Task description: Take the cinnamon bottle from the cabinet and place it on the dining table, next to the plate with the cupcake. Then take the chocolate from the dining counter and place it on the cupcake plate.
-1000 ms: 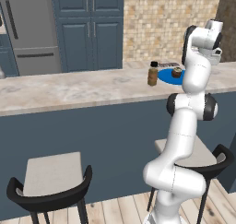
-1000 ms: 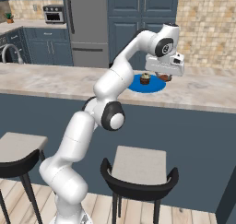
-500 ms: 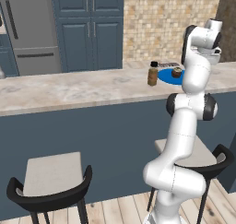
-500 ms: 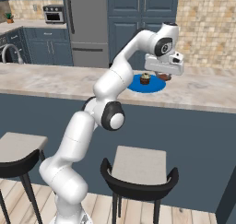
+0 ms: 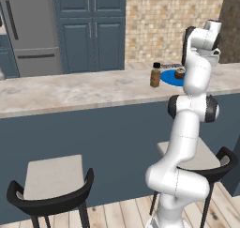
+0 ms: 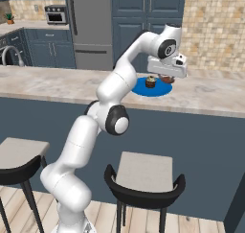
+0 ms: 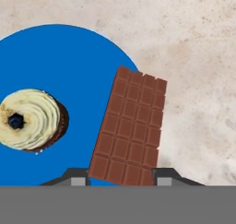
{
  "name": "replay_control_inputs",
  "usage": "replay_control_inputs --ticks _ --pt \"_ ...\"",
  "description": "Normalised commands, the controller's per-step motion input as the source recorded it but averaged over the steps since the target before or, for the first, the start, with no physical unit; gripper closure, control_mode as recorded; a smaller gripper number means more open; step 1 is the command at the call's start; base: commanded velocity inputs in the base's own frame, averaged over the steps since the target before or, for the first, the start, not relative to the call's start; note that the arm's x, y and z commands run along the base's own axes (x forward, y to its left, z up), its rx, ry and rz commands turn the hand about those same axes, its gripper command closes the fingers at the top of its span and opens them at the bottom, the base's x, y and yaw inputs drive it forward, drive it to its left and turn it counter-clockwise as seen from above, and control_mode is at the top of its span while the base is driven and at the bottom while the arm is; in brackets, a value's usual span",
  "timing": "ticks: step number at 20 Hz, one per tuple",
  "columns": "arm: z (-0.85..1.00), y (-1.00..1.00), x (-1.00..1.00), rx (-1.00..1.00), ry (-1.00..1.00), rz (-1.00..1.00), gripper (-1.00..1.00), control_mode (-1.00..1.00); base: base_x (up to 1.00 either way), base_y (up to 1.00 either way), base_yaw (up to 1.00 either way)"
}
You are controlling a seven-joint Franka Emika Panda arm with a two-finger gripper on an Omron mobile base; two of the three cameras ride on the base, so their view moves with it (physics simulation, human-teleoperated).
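Note:
In the hand view my gripper (image 7: 120, 179) is shut on the chocolate (image 7: 131, 126), a brown segmented bar held over the right rim of the blue plate (image 7: 83, 71). The cupcake (image 7: 32, 119), with cream swirl topping, sits near the plate's middle. From the right base view the gripper (image 6: 166, 77) hangs just above the dining table (image 6: 48, 83), at the right edge of the plate (image 6: 143, 89) beside the cupcake (image 6: 150, 82). The cinnamon bottle (image 5: 155, 75) stands upright on the table just left of the plate (image 5: 169, 78). The cabinet is out of view.
Two dark-framed stools (image 5: 51, 180) (image 6: 143, 174) stand in front of the table's blue base. Behind the table are a steel fridge (image 5: 30, 30), tall blue cabinets (image 5: 91, 27) and a tan tiled wall (image 5: 173, 20). Bare marbled top stretches left of the bottle.

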Motion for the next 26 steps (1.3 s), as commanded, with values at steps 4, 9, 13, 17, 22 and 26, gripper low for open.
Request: replay_control_inputs --ticks 4,9,13,17,22,26 --pt "-0.09 0.08 0.00 0.00 0.00 -0.02 1.00 -1.00 0.00 0.00 0.00" --pt "-0.12 0.11 0.01 0.00 0.00 -0.03 1.00 -1.00 0.00 0.00 0.00" --pt "-0.15 0.05 0.05 0.00 0.00 -0.01 1.00 -1.00 0.00 0.00 0.00" --pt "-0.19 0.02 0.00 0.00 0.00 -0.01 1.00 -1.00 0.00 0.00 0.00" --pt "-0.19 0.01 0.00 0.00 0.00 0.00 1.00 -1.00 0.00 0.00 0.00" --pt "-0.08 0.04 0.00 0.00 0.00 0.00 1.00 -1.00 0.00 0.00 0.00"
